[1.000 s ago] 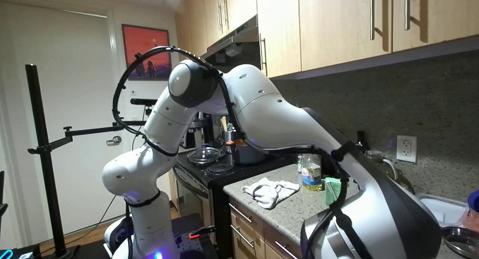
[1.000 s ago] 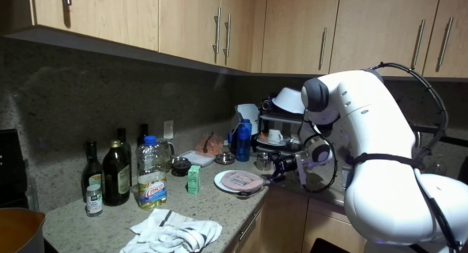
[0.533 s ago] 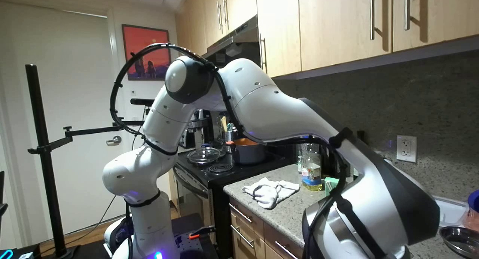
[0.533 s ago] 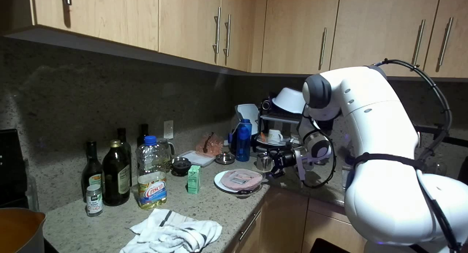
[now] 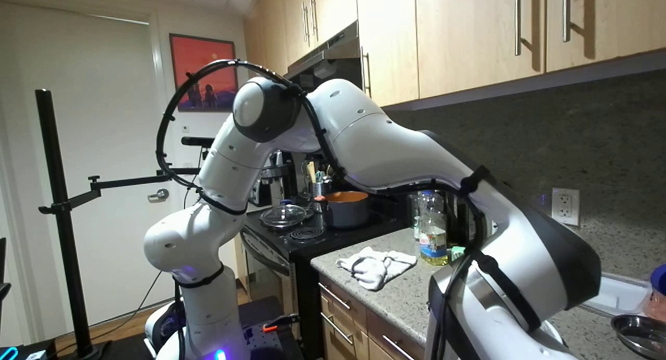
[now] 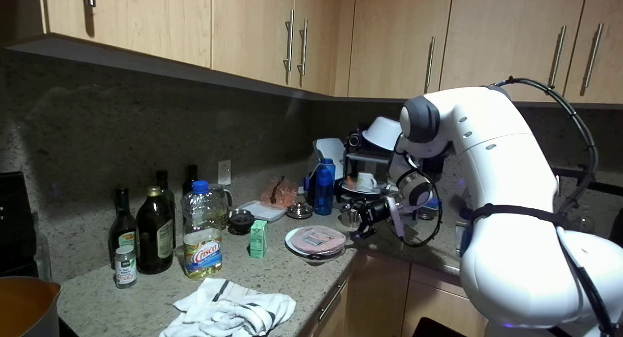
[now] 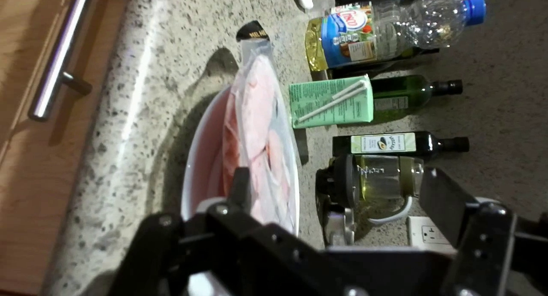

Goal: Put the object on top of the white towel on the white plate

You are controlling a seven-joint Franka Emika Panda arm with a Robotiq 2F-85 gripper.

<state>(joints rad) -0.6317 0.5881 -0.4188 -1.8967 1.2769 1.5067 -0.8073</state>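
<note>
A clear pack of pink meat [image 6: 319, 240] lies on the white plate [image 6: 292, 239] in an exterior view. In the wrist view the pack [image 7: 259, 103] is seen at a slant over the plate [image 7: 188, 189]. My gripper [image 6: 351, 221] is beside the pack's right edge. In the wrist view the gripper [image 7: 342, 193] has its fingers wide apart with nothing held between them. One finger [image 7: 240, 187] overlaps the pack there; I cannot tell whether it touches. The white towel [image 6: 238, 310] lies crumpled on the counter, away from the plate; it shows in an exterior view [image 5: 377, 267].
A green box [image 6: 258, 238] and a Crisco bottle [image 6: 202, 239] stand left of the plate. A metal cup [image 6: 349, 217], blue bottle [image 6: 324, 188] and dish rack [image 6: 375, 157] stand behind. The counter edge and a drawer handle [image 6: 334, 300] are near the plate.
The hand has moved slightly up and left in the exterior view and has tilted. The pack's right edge has shifted a little left, over the plate. The towel has not moved.
</note>
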